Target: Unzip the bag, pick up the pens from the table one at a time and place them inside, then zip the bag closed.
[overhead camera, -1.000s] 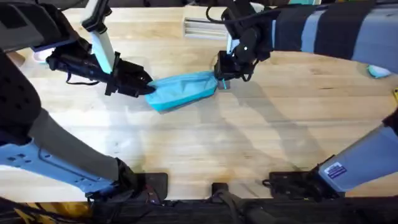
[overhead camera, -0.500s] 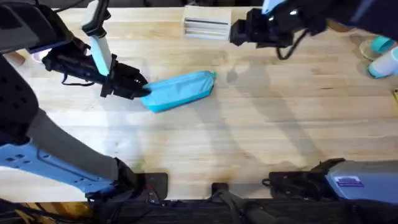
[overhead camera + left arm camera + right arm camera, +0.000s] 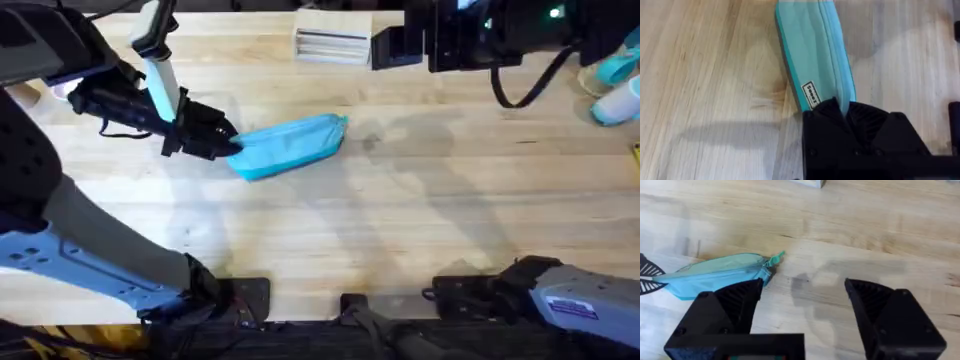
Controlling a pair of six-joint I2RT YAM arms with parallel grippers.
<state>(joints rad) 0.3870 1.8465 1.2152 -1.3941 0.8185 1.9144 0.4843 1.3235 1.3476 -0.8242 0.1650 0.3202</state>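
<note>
The counter [image 3: 400, 220], a light butcher-block top of joined planks, carries the teal-blue pencil pouch [image 3: 290, 146], which lies left of the middle and toward the far edge, its long axis tilted so that the end with the zipper pull points toward the far right. In the overhead view the left gripper [image 3: 222, 139] reaches in from the left edge and meets the pouch's near-left end; the left wrist view shows its jaws clamped on that end of the fabric, just beside a small white label [image 3: 811, 94] sewn into the seam. The right gripper [image 3: 388, 47] hangs high above the far edge, right of the middle and well apart from the pouch, and in its own wrist view its two black fingers [image 3: 735, 305] stand wide apart with bare wood between them. From there the pouch looks closed along its length, with the small teal pull tab [image 3: 776, 257] sticking out at its end. A flat pale box [image 3: 332, 44] rests at the far edge, between the two grippers, and some light-blue items [image 3: 610, 85] sit near the far-right corner, too unclear to name.
</note>
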